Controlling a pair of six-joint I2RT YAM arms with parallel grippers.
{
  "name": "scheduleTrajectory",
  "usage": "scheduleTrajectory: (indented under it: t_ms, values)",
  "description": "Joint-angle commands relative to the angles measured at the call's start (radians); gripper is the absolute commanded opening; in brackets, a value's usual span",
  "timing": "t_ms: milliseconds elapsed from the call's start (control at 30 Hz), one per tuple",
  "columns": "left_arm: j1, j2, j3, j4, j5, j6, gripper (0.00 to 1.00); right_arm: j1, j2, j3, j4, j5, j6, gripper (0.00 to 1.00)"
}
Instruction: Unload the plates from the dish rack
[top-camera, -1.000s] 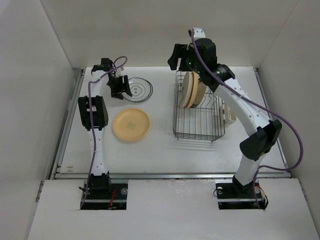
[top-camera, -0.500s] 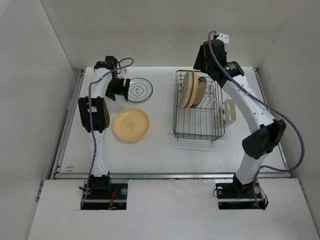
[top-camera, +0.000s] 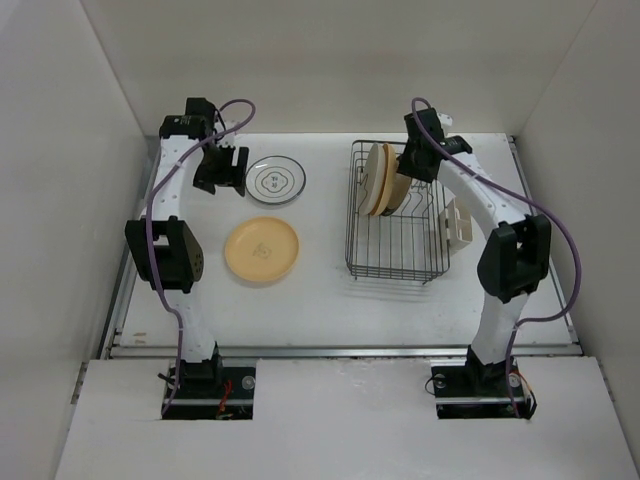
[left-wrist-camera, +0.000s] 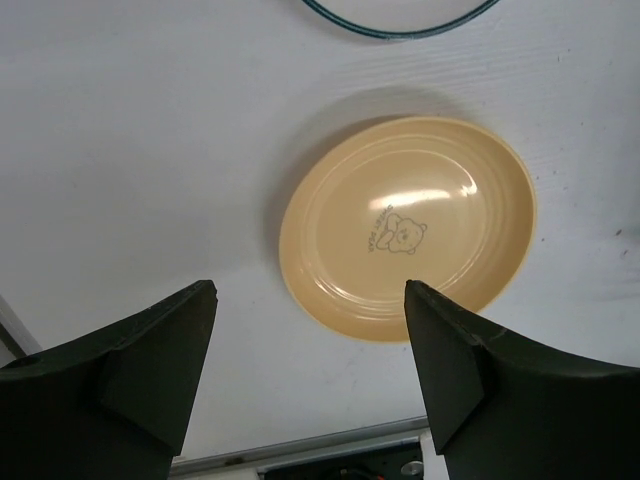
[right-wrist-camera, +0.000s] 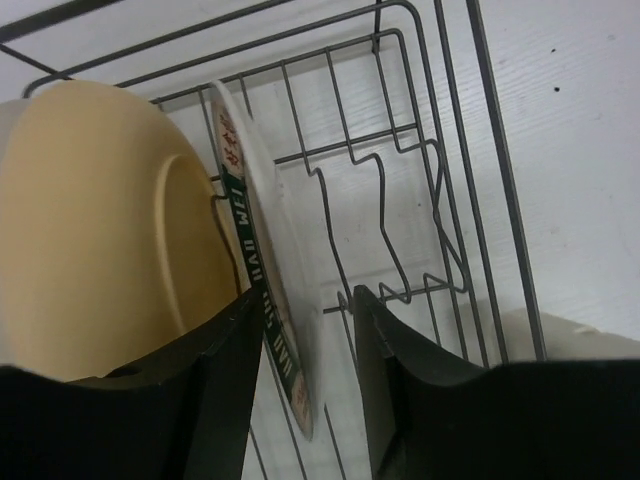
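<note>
The black wire dish rack holds plates on edge at its far end: a yellow-orange one and a white one with a dark lettered rim band. My right gripper straddles the white plate's rim. One finger is against the banded side and a narrow gap shows at the other finger, so the jaws stand partly open. On the table lie a yellow plate with a bear print and a dark-ringed plate. My left gripper hangs open and empty, left of the ringed plate.
A beige plastic holder hangs on the rack's right side. White walls close in the table on the left, back and right. A metal rail runs along the table's near edge.
My left gripper opened wider and drew back to the left, off the ringed plate. My right gripper came down onto the rack's plates and narrowed its jaws around the white plate's rim.
</note>
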Motion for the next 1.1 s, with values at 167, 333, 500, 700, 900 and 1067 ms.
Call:
scheduleTrajectory:
  t_ms: [167, 333, 500, 700, 900, 1067]
  values:
    - [0.002, -0.095, -0.039, -0.091, 0.035, 0.042, 0.75, -0.027, 0.035, 0.0, 0.06, -0.059, 0.003, 0.0]
    - [0.002, -0.126, -0.039, -0.1, 0.035, 0.051, 0.75, 0.016, -0.033, 0.097, 0.007, 0.11, -0.098, 0.0]
    - [-0.007, -0.126, -0.03, -0.1, 0.035, 0.051, 0.75, 0.049, -0.024, 0.188, -0.07, 0.294, -0.204, 0.0]
    - [-0.007, -0.126, -0.03, -0.11, 0.066, 0.063, 0.75, 0.083, -0.024, 0.288, -0.164, 0.573, -0.238, 0.0]
    - [-0.007, -0.173, -0.042, -0.11, 0.363, 0.155, 0.84, 0.092, -0.123, 0.405, -0.076, 0.247, -0.261, 0.0]
    - [-0.007, -0.212, -0.063, -0.088, 0.66, 0.21, 0.93, 0.092, -0.278, 0.149, 0.294, -0.38, -0.261, 0.0]
